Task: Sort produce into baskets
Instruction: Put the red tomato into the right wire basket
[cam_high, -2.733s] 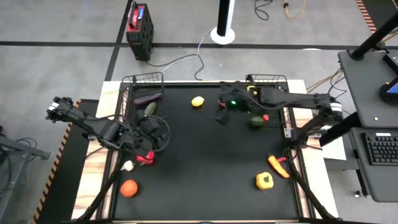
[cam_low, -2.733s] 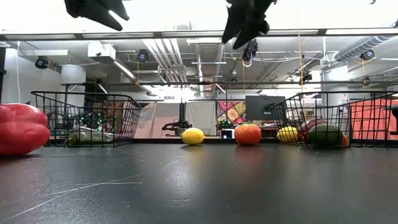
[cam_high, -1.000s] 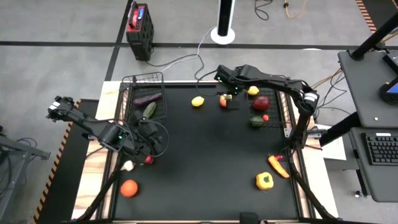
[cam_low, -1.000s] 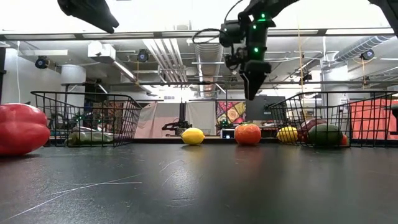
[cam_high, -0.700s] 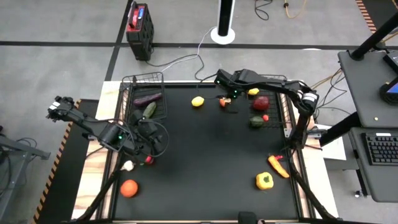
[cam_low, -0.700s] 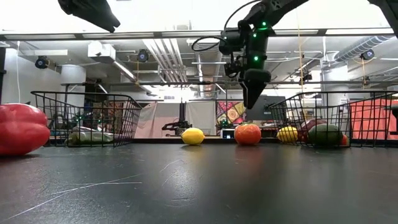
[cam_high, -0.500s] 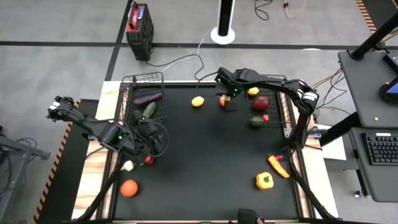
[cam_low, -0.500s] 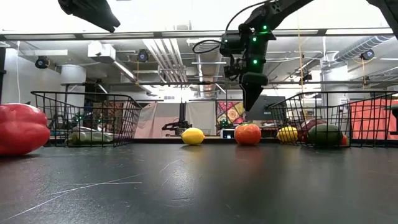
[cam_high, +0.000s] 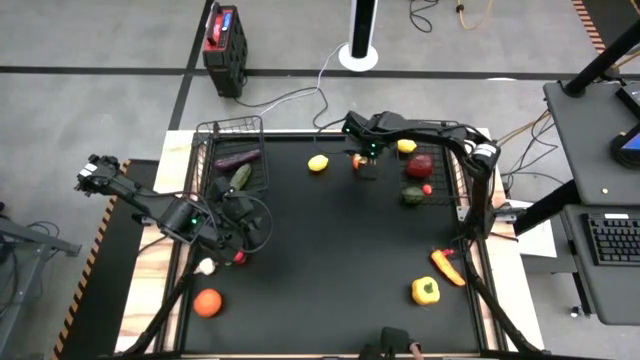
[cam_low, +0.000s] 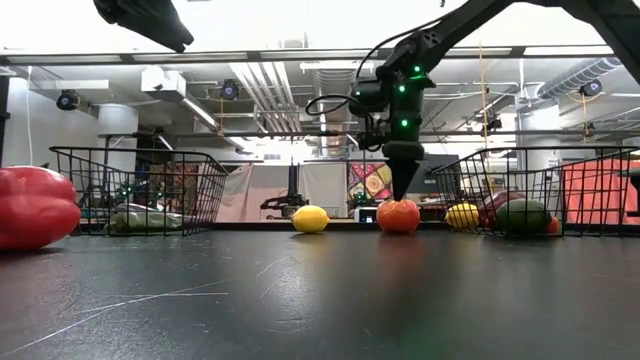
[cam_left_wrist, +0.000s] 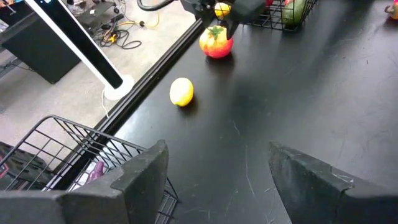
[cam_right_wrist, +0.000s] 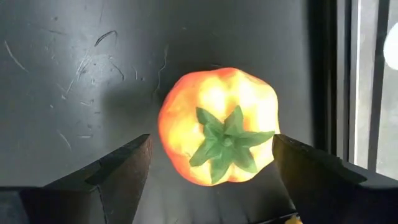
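An orange-red tomato (cam_right_wrist: 217, 127) sits on the black table top near the far edge, beside the right basket (cam_high: 452, 190). My right gripper (cam_right_wrist: 214, 186) hangs open straight over it, pointing down. One finger (cam_right_wrist: 118, 174) stands on each side of the tomato, apart from it. In the low view the gripper (cam_low: 403, 188) ends just above the tomato (cam_low: 398, 216). A lemon (cam_high: 318, 163) lies to its left. My left gripper (cam_left_wrist: 214, 180) is open with nothing in it, raised above the table's left side by the left basket (cam_high: 215, 135), which holds an eggplant (cam_high: 236, 158) and a cucumber (cam_high: 241, 176).
The right basket holds a lemon (cam_high: 407, 146), a dark red piece (cam_high: 420, 165) and a green one (cam_high: 411, 196). A red pepper (cam_high: 237, 256), a garlic (cam_high: 205, 266) and a tomato (cam_high: 207, 302) lie near left; a yellow pepper (cam_high: 425, 291) and an orange piece (cam_high: 447, 266) near right.
My right gripper has come down over the orange-red tomato, shifting a little toward the table's left, and has stayed open. The tomato has not moved.
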